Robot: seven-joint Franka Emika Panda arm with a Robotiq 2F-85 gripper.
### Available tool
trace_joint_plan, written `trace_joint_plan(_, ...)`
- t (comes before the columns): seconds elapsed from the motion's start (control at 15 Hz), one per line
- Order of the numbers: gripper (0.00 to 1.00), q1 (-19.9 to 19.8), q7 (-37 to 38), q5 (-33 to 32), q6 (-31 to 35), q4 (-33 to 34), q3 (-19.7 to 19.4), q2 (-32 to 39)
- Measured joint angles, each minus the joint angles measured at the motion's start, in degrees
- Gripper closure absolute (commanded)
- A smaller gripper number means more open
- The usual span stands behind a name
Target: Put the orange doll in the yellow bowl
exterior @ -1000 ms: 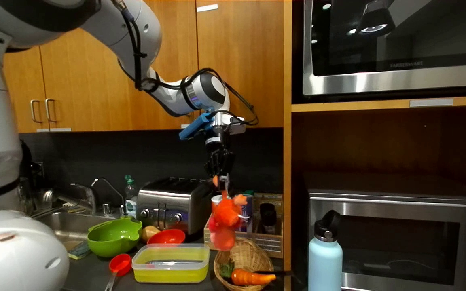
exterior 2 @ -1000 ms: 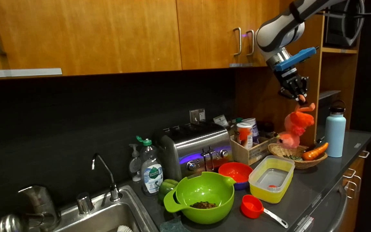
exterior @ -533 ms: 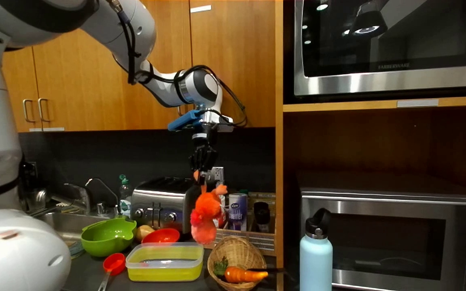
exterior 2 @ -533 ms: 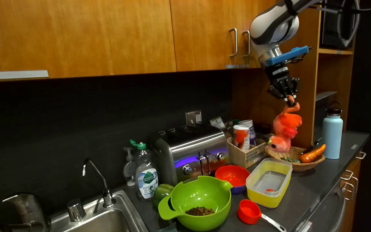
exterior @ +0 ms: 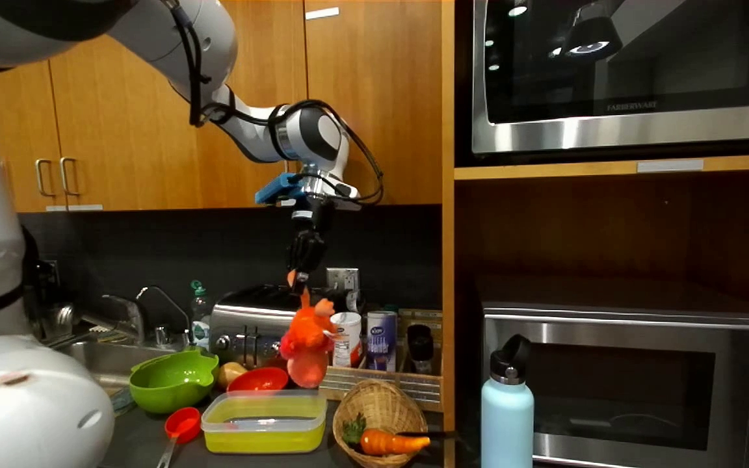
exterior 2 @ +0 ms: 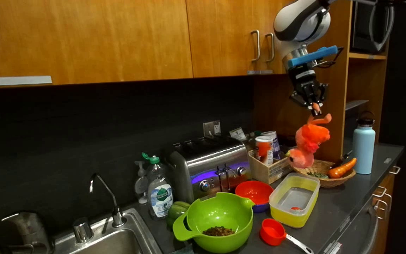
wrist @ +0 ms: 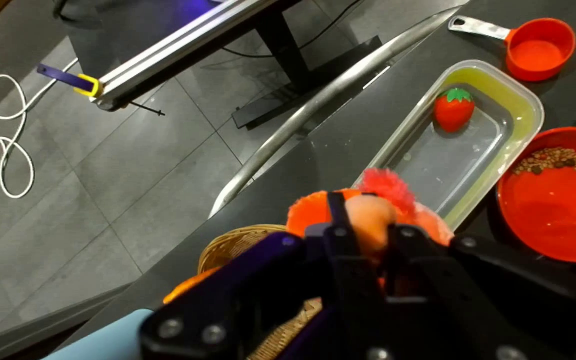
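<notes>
Orange doll (exterior 2: 308, 137): dangling head-down just below the jaws, in the air above the counter (exterior 2: 333, 204)
Gripper (exterior 2: 316, 110): jaws pinching one slim limb of the orange doll — near that limb's end
Yellow bowl (exterior 2: 287, 218): on the counter, well below the jaws and a little left of them in both exterior views
Strawberry (wrist: 453, 111): inside the yellow bowl, up and right of the jaws in the wrist view
Wicker basket (exterior 2: 333, 182): below the jaws and a little right of them in both exterior views — carrot (exterior 2: 342, 168) lying in it
</notes>
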Motion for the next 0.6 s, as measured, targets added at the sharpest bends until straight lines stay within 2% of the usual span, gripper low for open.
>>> trace_joint_plan(0.13, 0.97, 1.2, 4.7, 0.3, 0.1, -2.4, 1.9, -3.3)
trace_joint_plan(0.4, 0.97, 5.5, 15.5, 2.6, 1.1, -8.0, 8.2, -10.6)
trace_joint_plan(0.6, 0.97, 7.2, 19.7, 3.1, 1.7, -10.8, 11.1, -14.5)
